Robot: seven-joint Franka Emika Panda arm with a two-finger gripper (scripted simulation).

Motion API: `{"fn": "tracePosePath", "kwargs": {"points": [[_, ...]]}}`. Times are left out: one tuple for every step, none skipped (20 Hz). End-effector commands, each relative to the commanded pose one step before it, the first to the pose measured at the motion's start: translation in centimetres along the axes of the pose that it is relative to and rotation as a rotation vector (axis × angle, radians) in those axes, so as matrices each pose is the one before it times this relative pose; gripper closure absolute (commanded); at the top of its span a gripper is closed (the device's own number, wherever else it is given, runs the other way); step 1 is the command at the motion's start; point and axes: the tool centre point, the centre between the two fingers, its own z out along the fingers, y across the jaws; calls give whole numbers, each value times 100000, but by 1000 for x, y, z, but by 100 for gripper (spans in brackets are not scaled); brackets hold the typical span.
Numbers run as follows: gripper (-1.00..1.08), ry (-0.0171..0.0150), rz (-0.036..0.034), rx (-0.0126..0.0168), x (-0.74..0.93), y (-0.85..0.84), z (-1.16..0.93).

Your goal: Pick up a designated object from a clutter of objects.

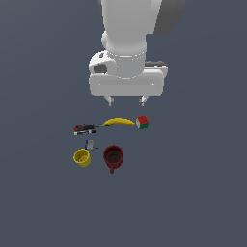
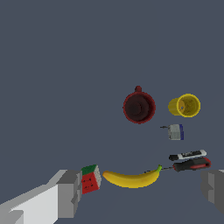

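The designated red and black tool [image 1: 84,129], beside a white and black marker, lies flat at the exterior view's left end of the clutter; it also shows in the wrist view [image 2: 190,160]. The yellow banana [image 1: 119,122] lies beside it, tip close to the tool. My gripper [image 1: 126,101] is open and empty, high above the clutter, over the banana and behind the tool. In the wrist view one grey finger [image 2: 69,194] is by the cube and the other at the picture's edge.
A red-green-white cube [image 1: 142,122] sits by the banana's other end. A dark red mug [image 1: 113,157], a yellow cup [image 1: 82,157] and a tiny blue-grey piece [image 1: 89,144] lie nearer the front. The floor is plain dark grey.
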Motion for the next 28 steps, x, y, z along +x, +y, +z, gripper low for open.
{"fn": "tracePosePath", "kwargs": {"points": [[-92,0,0,0,0,1,0],[-92,42,74,48,10,47,-20],[-92,131,232,156,29,152,-63],[-92,212,364,248,49,242,-104],[-92,298,484,341,68,333,-150],[-92,373,552,413,83,404,-199],[-92,354,447,377,76,366,-204],[-92,269,259,274,57,261,-173],[-92,181,93,174,37,160,-135],[-92,87,-31,76,19,66,-84],[-92,22,-95,11,1,-6,-38],[-92,0,0,0,-16,3,-2],[-92,-93,65,-79,2,-57,94],[-92,-32,330,1,-9,27,112],[-92,-18,576,37,-3,85,157],[-92,-8,808,67,0,134,205],[-92,-7,1023,86,0,171,256],[-92,-16,1214,92,-3,199,309],[-92,-28,1388,94,-6,220,361],[-92,-37,1571,98,-9,246,411],[-92,-41,1768,105,-12,279,459],[-92,-42,1981,116,-13,317,508],[-92,-44,2186,122,-16,353,556],[-92,-49,2391,123,-20,389,604],[-92,-53,2598,121,-24,424,653],[-92,-56,2814,119,-28,464,700],[-92,-58,3031,113,-32,504,747],[-92,-59,3251,104,-36,546,793]]}}
